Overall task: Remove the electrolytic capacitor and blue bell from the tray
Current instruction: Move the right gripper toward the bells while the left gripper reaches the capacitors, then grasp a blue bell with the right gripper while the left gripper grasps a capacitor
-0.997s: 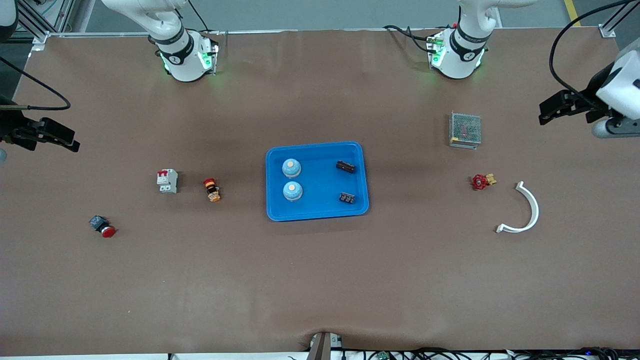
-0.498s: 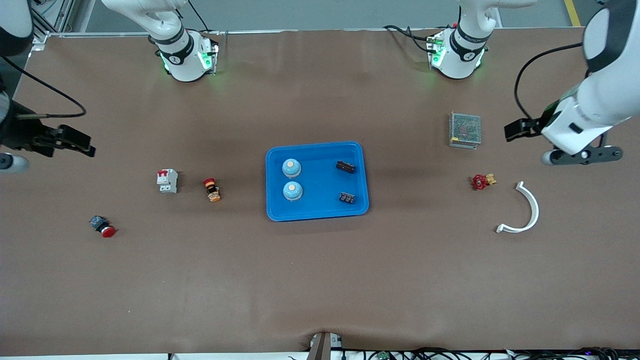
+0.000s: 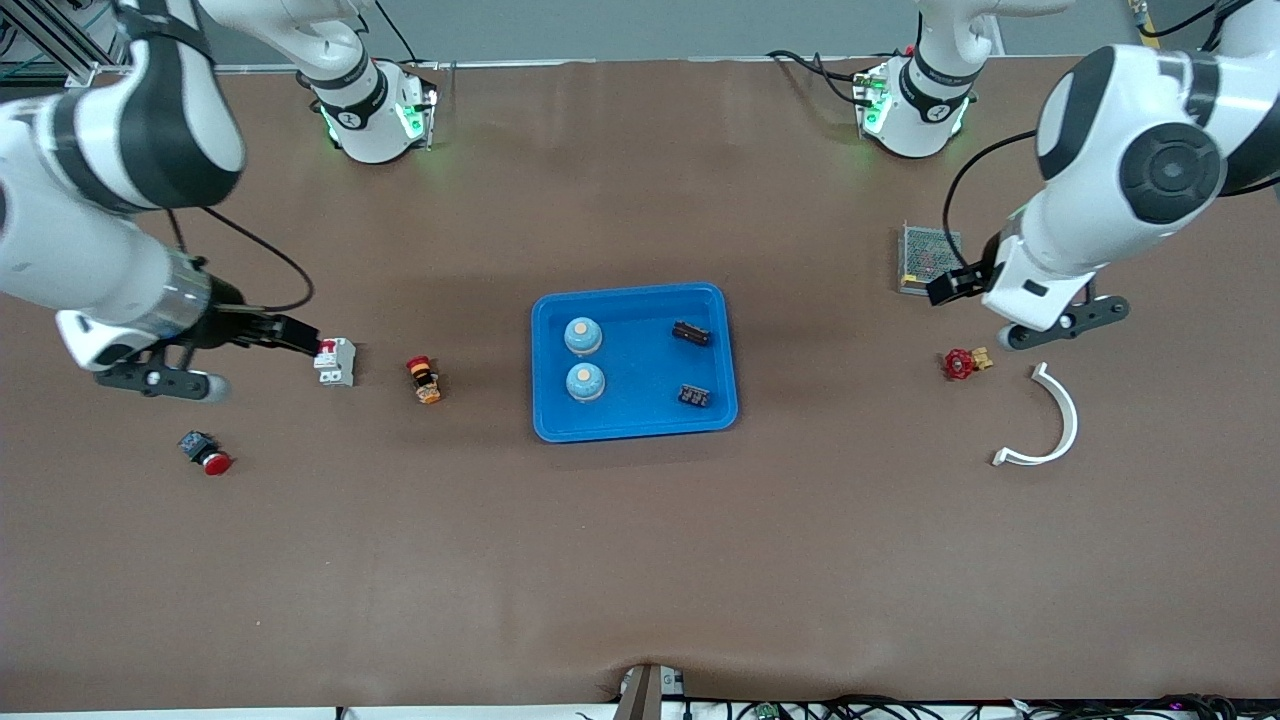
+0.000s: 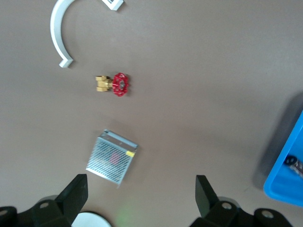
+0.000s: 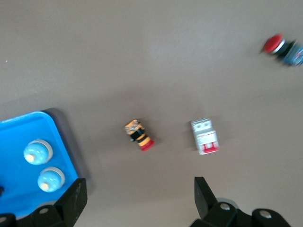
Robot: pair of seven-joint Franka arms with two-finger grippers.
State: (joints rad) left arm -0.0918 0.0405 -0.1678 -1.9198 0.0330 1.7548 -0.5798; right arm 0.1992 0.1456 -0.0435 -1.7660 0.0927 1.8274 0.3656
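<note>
With both bells (image 3: 583, 336) and capacitors (image 3: 691, 333) lying in the tray (image 3: 634, 425), the released left hand (image 3: 945, 288) and right hand (image 3: 300, 338) risk nudging one twin while pinching the other.

Left arm's black two-finger claw (image 3: 945, 288) raised over the bench, fingers spread wide, empty, right arm's black two-finger claw (image 3: 300, 340) likewise raised, fingers (image 5: 71, 198) wide, holding nothing
</note>
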